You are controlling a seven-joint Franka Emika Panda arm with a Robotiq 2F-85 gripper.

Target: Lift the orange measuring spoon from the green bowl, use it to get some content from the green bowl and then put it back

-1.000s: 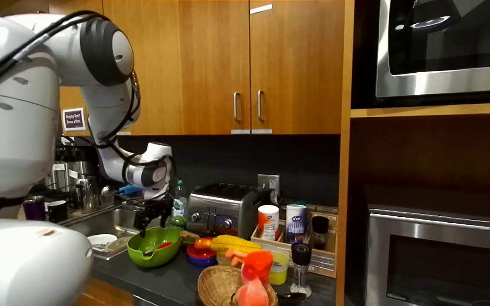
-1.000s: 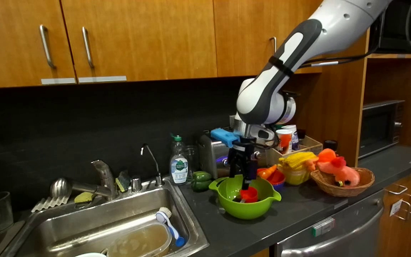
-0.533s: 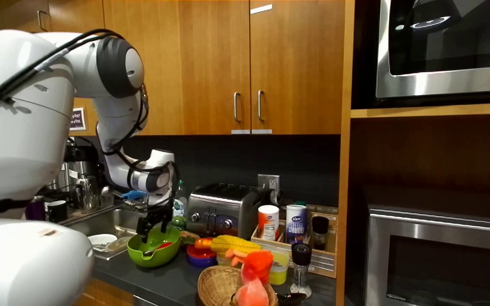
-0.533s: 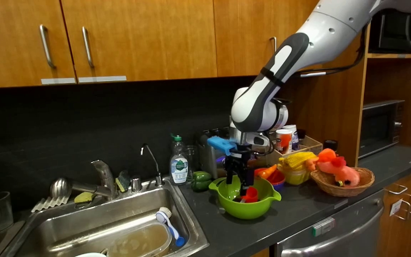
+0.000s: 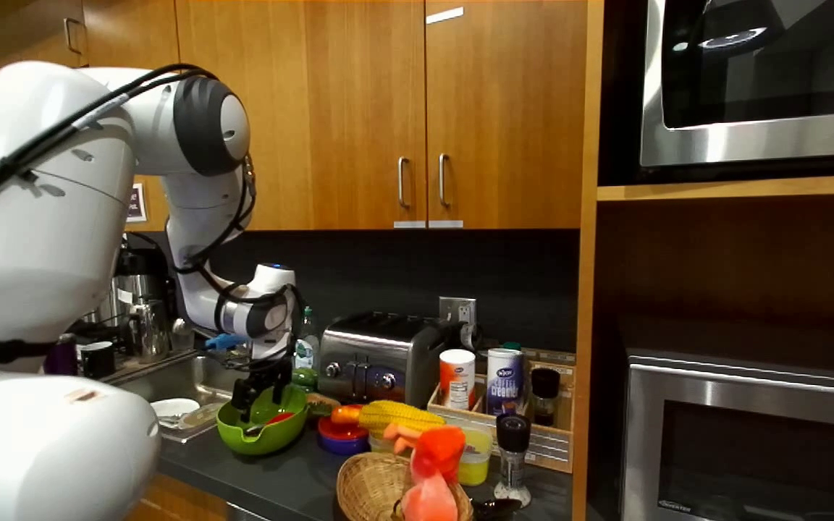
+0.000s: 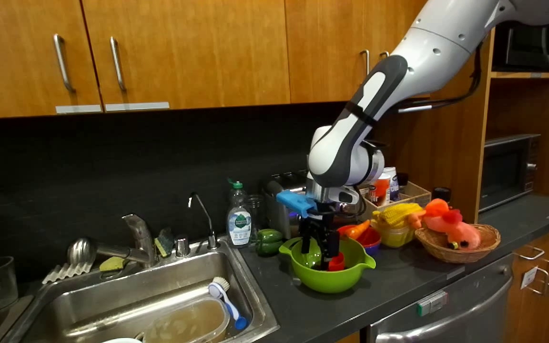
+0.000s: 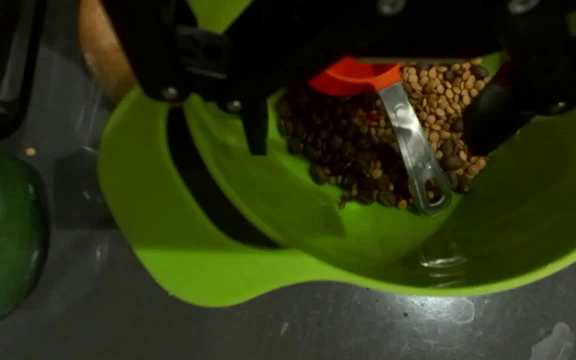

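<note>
Pincer [image 7: 370,145] is held spread inside the green bowl [image 7: 378,235], nothing gripped | orange spoon [image 7: 404,117] is laid among the beans [image 7: 338,142] there | its handle [image 7: 413,145] is framed right between the fingers [image 7: 255,129], placed so, it seems, for a pinch and lift!

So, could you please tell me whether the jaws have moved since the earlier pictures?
Yes, downward: in both exterior views the jaws now sit lower relative to the green bowl, which has stayed in place beside the sink.
</note>
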